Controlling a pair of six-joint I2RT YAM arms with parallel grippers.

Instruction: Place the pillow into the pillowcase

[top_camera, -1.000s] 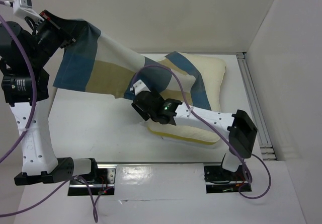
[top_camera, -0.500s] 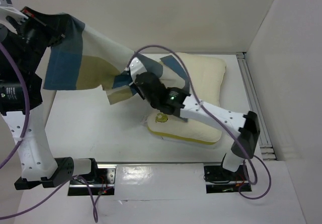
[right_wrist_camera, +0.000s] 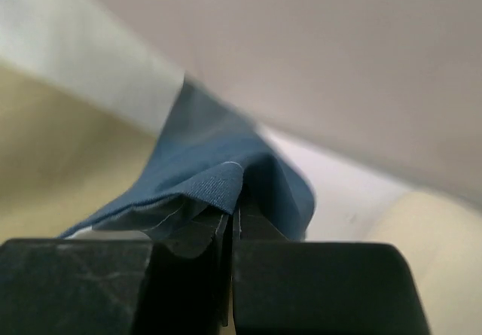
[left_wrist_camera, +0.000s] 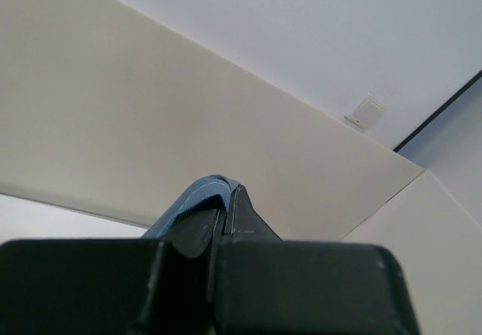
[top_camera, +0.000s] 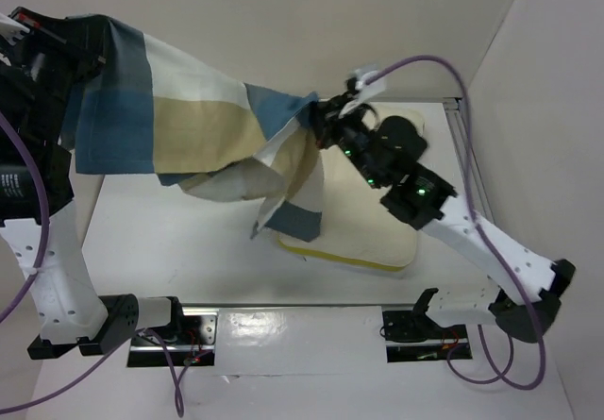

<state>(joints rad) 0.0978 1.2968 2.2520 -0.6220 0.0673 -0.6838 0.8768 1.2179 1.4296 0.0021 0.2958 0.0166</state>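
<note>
A: Surface?
B: Flat white tabletop [top_camera: 189, 241].
A: Directly on it?
B: Soft cream-white rectangular pillow with yellow piping [top_camera: 359, 226], lying flat, right of centre, reaching toward the back edge.

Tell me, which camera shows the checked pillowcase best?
Top external view: nearly the whole pillowcase hangs spread out, checks showing. The left wrist view shows only a blue bit pinched in its fingers, the right one some white and tan too.

White table [top_camera: 189, 250], metal rail along its right edge [top_camera: 457, 107], beige back wall [top_camera: 283, 24], small white wall plate [left_wrist_camera: 364, 113]
</note>
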